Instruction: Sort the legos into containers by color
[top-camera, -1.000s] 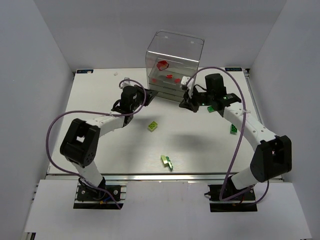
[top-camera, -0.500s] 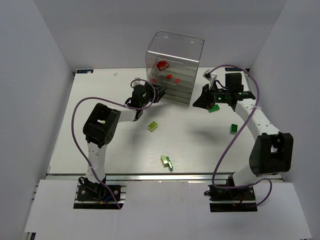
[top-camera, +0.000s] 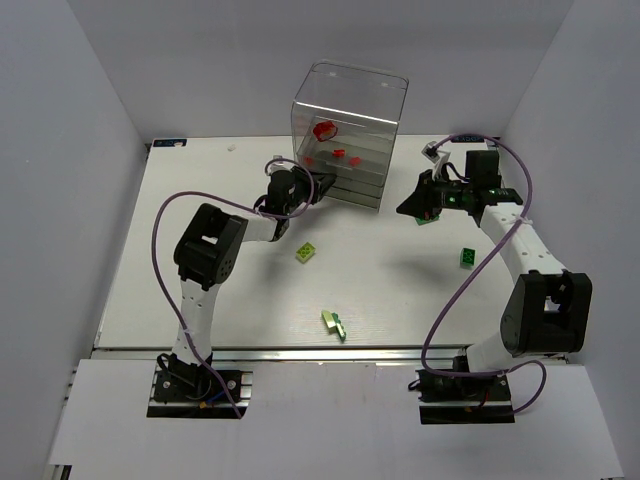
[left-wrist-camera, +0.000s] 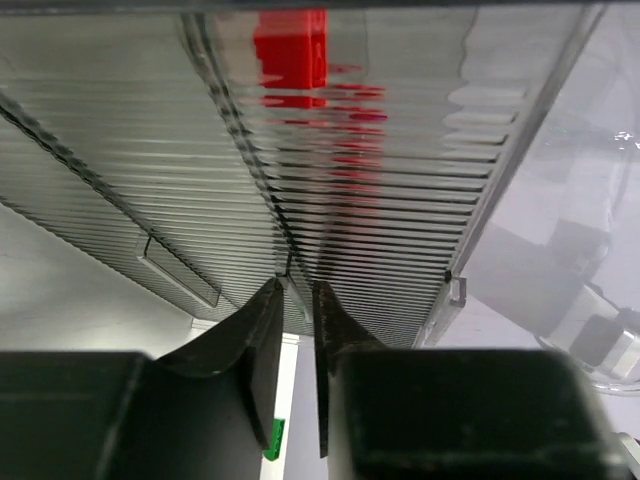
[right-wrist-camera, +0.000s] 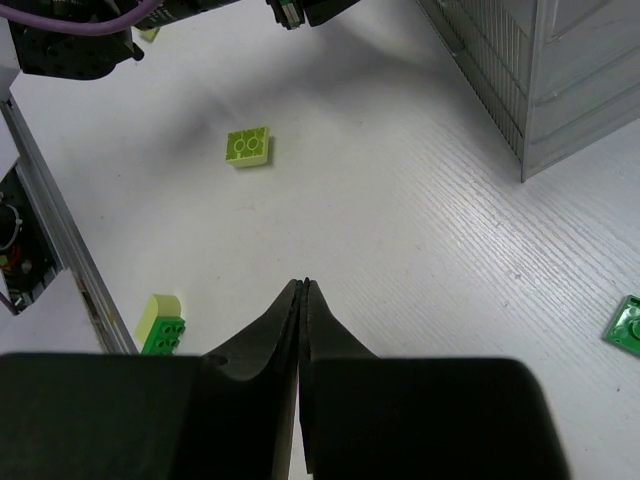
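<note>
Left gripper (left-wrist-camera: 296, 298) first: the jaws are seen only a thin slit apart. The tips are pushed right up against the ribbed front of the clear drawer box (left-wrist-camera: 400, 200), at a horizontal edge where two drawer fronts meet. Whether that edge is actually being pinched can't be told from the wrist view, tbh. One red brick (left-wrist-camera: 291, 45) is seen through the ribbed plastic straight above the fingers.

In the overhead shot this gripper is parked at the box's lower left corner, touching or as good as touching it. Inside the box, a larger rounded red piece (top-camera: 324, 130) is seen high up. A few small red bricks (top-camera: 340, 153) are spread just below and to the right of it.

Right gripper (right-wrist-camera: 302, 290): the jaws are pressed fully together with nothing caught between them, and it is held over bare white table (top-camera: 200, 280). From above it's found to the right of the box and clearly apart from it. A dark green brick (top-camera: 427, 218) lies just beside it on the table.

Further out, a second dark green brick (top-camera: 467, 257) is seen nearer the right arm's base, well apart from the first. A yellow-green brick (right-wrist-camera: 248, 146) is lying studs-up in the open middle of the table, between the two arms. A two-tone piece (right-wrist-camera: 160, 323), pale green stuck to darker green, is left near the front edge of the table.
</note>
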